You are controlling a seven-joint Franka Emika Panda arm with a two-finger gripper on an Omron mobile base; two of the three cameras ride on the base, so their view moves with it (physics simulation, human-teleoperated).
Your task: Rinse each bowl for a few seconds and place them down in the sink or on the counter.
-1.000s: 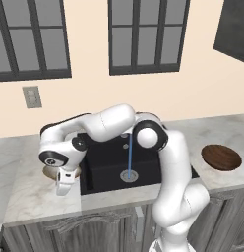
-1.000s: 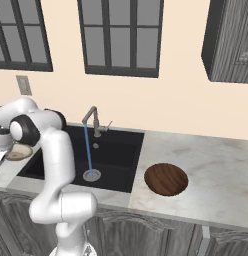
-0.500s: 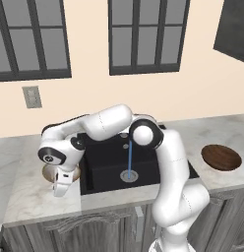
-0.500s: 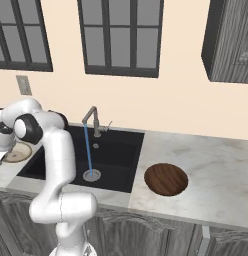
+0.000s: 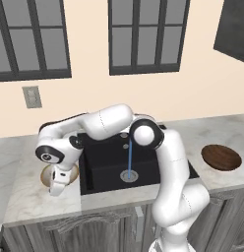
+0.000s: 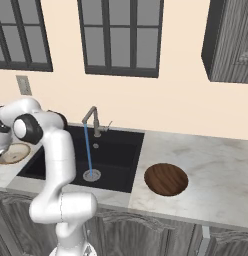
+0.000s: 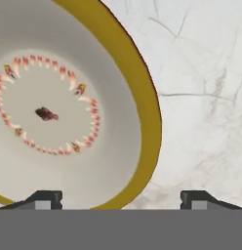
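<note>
Hovering over the counter (image 5: pixel 30 197) at the left of the sink (image 5: pixel 102 165), my gripper (image 7: pixel 122 197) has its two fingers wide apart, and nothing is between them. In the hand view one fingertip (image 7: pixel 45 199) is over the cream inside of the tan-rimmed bowl (image 7: pixel 59 112) and the other is over bare marble, so the bowl's yellow-brown rim passes between them. This view also shows what the base views are too far away to give: a ring of small reddish marks around a dark spot in the middle of the bowl.

In the left base view the gripper (image 5: pixel 57 184) points down and covers part of the tan-rimmed bowl (image 5: pixel 45 175), which lies flat on the counter just beside the sink's left edge. From there I cannot tell if the fingers touch the bowl.

The right base view shows the grey tap (image 6: pixel 93 120) with a thin blue stream of water (image 6: pixel 88 150) falling to the silver drain (image 6: pixel 91 174); the left base view hides the tap behind my arm. The dark brown bowl (image 6: pixel 166 179) sits on the counter right of the sink, well apart from my hand.
</note>
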